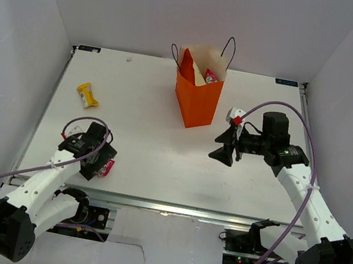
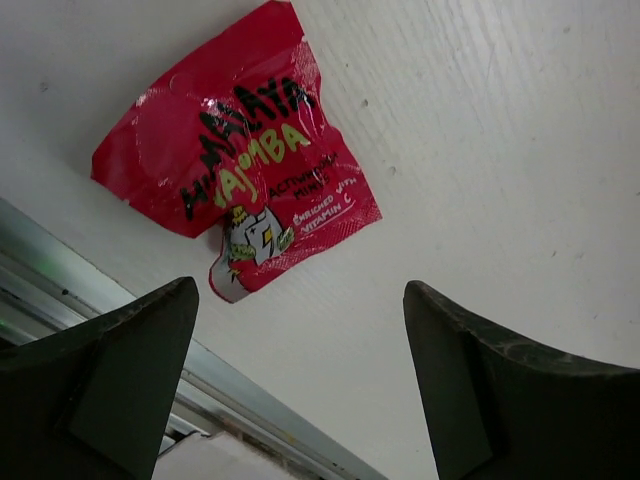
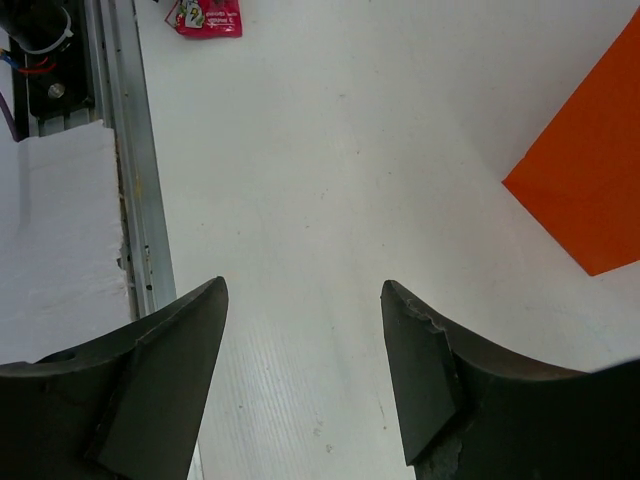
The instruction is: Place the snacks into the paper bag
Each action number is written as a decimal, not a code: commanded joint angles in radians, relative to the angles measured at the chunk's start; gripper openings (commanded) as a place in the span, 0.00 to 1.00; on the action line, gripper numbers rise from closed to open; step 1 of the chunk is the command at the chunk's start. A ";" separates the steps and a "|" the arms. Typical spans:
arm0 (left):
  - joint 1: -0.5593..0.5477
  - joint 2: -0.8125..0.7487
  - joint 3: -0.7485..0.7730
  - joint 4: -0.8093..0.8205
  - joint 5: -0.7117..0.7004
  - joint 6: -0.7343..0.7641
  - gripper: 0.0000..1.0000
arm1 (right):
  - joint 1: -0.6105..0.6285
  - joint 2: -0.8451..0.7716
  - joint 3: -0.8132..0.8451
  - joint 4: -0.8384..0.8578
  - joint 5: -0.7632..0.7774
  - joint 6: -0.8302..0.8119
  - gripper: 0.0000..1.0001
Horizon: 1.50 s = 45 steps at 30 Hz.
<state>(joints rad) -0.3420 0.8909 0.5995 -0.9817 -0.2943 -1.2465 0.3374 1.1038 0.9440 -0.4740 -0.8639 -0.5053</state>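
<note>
Your left pincer (image 2: 298,300) wide open, glossy red packet (image 2: 235,150) just ahead, flat, long axis slanting, right pincer (image 3: 305,290) parted, empty.

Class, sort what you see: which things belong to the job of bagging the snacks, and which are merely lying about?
Job: orange paper bag, red packet, yellow packet.
Lying about: purple cable, metal rail.

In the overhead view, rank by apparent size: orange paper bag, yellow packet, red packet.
1. Orange paper bag
2. Yellow packet
3. Red packet, unsure: the left claw hides most of it.
</note>
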 commanded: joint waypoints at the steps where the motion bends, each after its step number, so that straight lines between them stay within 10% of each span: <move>1: 0.107 0.025 -0.020 0.164 0.081 0.105 0.94 | -0.012 -0.041 0.003 0.031 -0.053 -0.013 0.69; 25: 0.212 0.174 -0.063 0.147 0.087 0.082 0.83 | -0.043 -0.010 -0.008 0.038 -0.092 0.013 0.68; 45: 0.244 0.057 -0.049 0.412 0.286 0.353 0.20 | -0.005 0.063 0.029 -0.063 -0.245 -0.024 0.67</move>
<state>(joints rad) -0.1009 1.0103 0.5362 -0.6922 -0.1135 -1.0019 0.3084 1.1423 0.9333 -0.4934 -1.0348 -0.5125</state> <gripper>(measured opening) 0.249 0.670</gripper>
